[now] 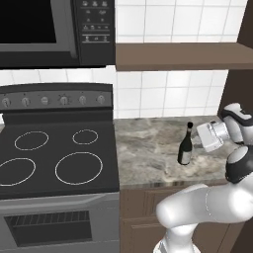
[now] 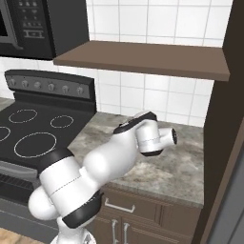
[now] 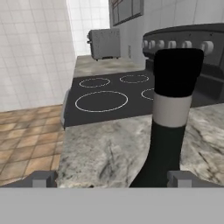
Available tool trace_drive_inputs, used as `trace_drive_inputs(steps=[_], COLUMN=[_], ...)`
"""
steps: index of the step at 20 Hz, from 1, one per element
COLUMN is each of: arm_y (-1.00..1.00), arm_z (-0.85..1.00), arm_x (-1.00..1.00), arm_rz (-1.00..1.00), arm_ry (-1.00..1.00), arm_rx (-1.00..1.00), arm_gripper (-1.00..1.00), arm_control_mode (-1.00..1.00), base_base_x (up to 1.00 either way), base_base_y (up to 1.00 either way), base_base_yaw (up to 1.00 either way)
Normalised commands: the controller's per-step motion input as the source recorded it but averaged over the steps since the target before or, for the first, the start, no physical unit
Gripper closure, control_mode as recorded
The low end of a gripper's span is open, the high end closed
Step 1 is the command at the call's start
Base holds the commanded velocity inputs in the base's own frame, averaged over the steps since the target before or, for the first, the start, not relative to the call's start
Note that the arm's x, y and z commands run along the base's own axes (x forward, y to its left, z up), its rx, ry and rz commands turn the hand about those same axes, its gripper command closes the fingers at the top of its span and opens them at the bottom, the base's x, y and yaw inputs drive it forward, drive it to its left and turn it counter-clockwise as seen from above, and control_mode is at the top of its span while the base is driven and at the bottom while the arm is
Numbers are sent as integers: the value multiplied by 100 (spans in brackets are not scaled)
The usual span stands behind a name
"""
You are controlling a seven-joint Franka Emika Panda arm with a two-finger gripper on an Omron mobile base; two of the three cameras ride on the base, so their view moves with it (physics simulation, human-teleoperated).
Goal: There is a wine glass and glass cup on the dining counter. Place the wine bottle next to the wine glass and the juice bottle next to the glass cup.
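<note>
Looming close before the open gripper (image 3: 111,178), the wine bottle (image 1: 185,146) stands ungrasped on the stone counter (image 1: 148,148) beside the stove (image 1: 54,158); by my judgement, both placements remain undone.

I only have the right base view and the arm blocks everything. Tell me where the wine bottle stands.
Observer: The wine bottle stands upright on the marbled counter, right of the stove, near the counter's front edge.
Operator: Report the gripper.
Observer: The gripper is open, level with the bottle's neck; in the hand view a finger tip shows on each side of the bottle.
Operator: Say whether it is touching the bottle.
Observer: No contact visible; the left finger tip stands clear of the glass in the hand view.
Operator: Name anything else along that wall.
Observer: A toaster sits on the far counter beyond the stove.
</note>
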Motion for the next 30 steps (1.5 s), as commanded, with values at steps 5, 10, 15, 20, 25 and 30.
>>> trace_drive_inputs(steps=[5,10,15,20,25,30], arm_y=[0,0,0,-3,1,1], arm_z=[-3,-1,0,0,-5,-7], arm_x=[0,0,0,0,4,11], arm_rz=[0,0,0,-5,-5,-1], arm_ry=[-2,-3,-5,-6,-1,0], arm_rx=[0,0,0,0,0,0], arm_gripper=[-100,-100,-100,-100,-100,-100], arm_control_mode=[-100,-100,-100,-100,-100,-100], base_base_x=[0,0,0,0,0,0], base_base_y=[0,0,0,0,0,0], base_base_yaw=[0,0,0,0,0,0])
